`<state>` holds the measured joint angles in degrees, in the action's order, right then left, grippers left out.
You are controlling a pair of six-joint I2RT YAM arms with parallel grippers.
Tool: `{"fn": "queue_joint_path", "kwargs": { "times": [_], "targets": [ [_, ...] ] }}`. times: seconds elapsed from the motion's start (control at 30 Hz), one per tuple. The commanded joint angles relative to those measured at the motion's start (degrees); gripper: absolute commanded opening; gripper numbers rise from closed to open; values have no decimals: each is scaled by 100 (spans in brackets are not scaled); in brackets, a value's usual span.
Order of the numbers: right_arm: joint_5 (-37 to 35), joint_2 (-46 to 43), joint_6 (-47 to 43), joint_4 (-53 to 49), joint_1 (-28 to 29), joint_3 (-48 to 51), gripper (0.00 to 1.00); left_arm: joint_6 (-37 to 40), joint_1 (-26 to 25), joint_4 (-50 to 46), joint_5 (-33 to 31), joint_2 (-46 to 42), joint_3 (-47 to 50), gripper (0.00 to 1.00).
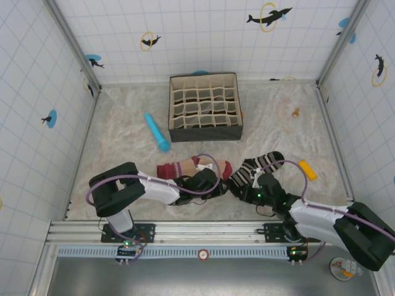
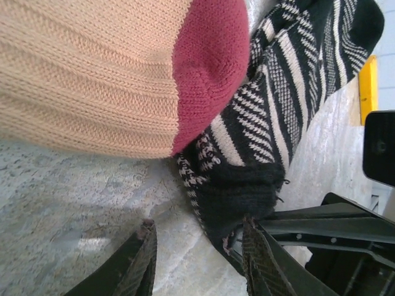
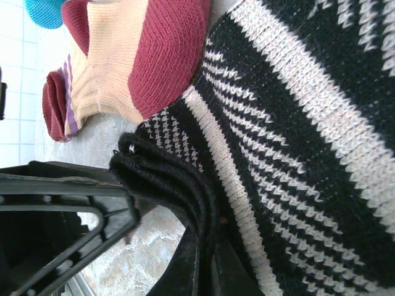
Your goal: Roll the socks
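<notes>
Right pincer point(image 3: 207, 262) clenched on striped sock point(image 3: 296, 123), at its near black cuff point(image 3: 166, 179), I judge to start the roll. My left pincer point(image 2: 197, 231) released, empty, near peach sock point(image 2: 80, 74).

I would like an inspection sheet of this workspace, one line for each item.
Surface: pale marbled table, no spill seen.
Job's things: peach sock and striped sock lie stretched out, maroon toe touching the stripes.
Clutter: blue cylinder, compartment box, yellow block, small brown object.
Grippers: left gripper open beside the striped sock's black end; right gripper shut on that end.
Cables: purple cable loops along each arm.
Surroundings: tiled walls with dolphin stickers.
</notes>
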<state>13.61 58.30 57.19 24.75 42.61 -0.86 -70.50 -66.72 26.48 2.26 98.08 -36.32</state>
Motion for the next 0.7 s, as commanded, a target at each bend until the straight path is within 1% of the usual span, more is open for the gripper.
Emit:
{"fn": "queue_joint_path", "kwargs": {
  "times": [0.0,0.13,0.3,0.4,0.47,0.57,0.63,0.67],
  "targets": [
    [13,136,21,-255,-94,772,0,133,-32,87,-121,199,-219,39],
    [81,165,4,-188,-149,798,0,72,-18,-46,-236,397,-388,37],
    [129,162,12,-70,-207,835,0,129,-24,-430,-304,619,-656,29],
    [197,148,-6,-37,-261,857,0,42,-1,-585,-344,682,-693,22],
    [237,136,-37,-36,-291,869,0,-46,31,-713,-372,711,-684,13],
    [258,44,-143,-209,-332,814,0,-130,95,-848,-352,689,-662,2],
    [212,-112,-312,-483,-332,714,0,-116,153,-955,-263,664,-707,0],
    [130,-260,-440,-758,-337,603,7,-84,180,-1030,-221,643,-752,0]
  ]
}}
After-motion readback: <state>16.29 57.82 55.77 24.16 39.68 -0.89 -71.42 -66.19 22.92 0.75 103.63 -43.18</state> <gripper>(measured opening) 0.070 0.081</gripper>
